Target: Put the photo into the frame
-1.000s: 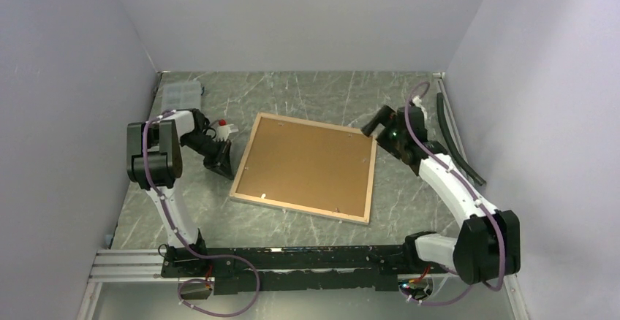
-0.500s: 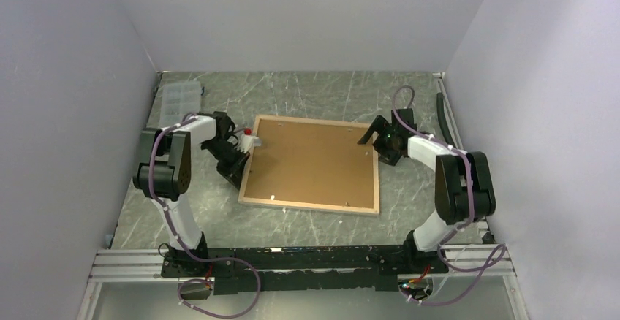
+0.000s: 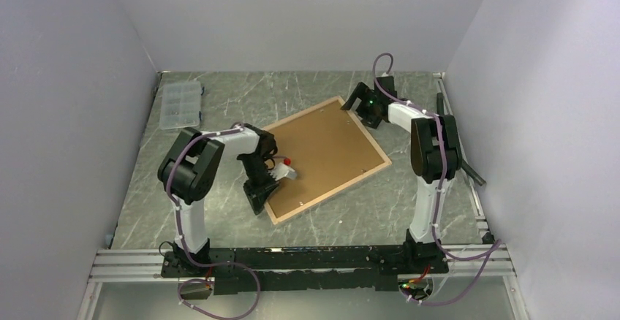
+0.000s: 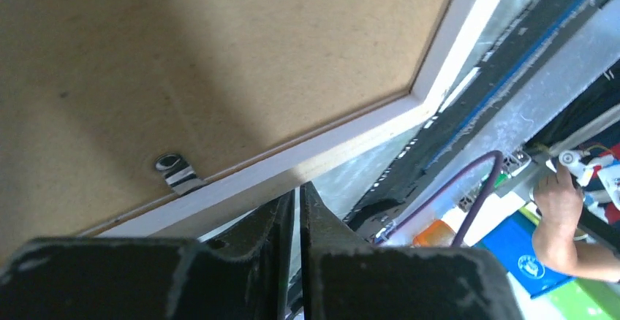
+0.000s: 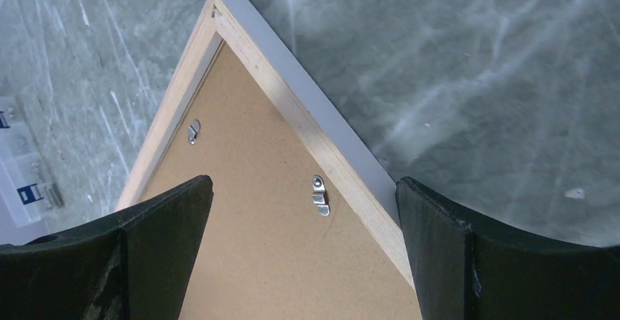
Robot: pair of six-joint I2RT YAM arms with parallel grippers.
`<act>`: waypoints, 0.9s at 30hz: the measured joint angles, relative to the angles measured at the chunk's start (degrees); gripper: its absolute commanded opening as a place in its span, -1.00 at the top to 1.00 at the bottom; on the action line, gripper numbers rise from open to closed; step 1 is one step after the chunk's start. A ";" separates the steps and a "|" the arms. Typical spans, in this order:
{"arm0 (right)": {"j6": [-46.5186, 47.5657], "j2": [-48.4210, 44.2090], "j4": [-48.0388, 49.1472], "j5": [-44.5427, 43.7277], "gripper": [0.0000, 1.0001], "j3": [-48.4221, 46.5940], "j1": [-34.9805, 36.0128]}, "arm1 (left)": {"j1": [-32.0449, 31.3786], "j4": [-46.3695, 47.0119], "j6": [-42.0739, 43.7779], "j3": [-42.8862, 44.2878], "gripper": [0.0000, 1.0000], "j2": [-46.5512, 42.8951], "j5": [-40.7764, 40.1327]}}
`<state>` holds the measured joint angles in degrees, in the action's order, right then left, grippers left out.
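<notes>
The frame lies back up and turned cornerwise on the table, light wood border showing, with the brown backing board clipped inside it. The photo is hidden. My left gripper is shut, its tips against the frame's left edge, beside a metal clip. My right gripper is open and empty, with its jaws straddling the frame's far corner from above. Between them I see a clip on the backing board.
A clear plastic organiser box stands at the far left and shows in the right wrist view. A black strip lies along the right wall. The arms' rail runs along the near edge.
The frame has turned counterclockwise so one corner points to the back. My left gripper has moved right and nearer along its edge. My right gripper has moved back and left over the far corner.
</notes>
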<state>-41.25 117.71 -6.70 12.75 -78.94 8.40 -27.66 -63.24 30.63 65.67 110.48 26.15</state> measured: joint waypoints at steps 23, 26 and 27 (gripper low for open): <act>-1.62 -31.65 -13.68 -7.76 -1.00 18.38 6.10 | 25.68 -3.96 -0.17 31.74 0.45 0.28 6.56; -4.52 -38.75 -13.73 -7.19 -1.00 27.45 11.45 | 28.44 -0.39 -3.69 37.64 0.45 6.69 6.25; -5.66 -40.46 -13.70 -6.69 -1.00 30.01 12.96 | 28.98 0.83 -5.05 38.84 0.46 9.07 5.99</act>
<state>-46.92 77.25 -20.40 6.07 -48.93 21.37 1.32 -62.41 25.58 104.51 119.55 32.14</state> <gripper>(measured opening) 0.999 0.276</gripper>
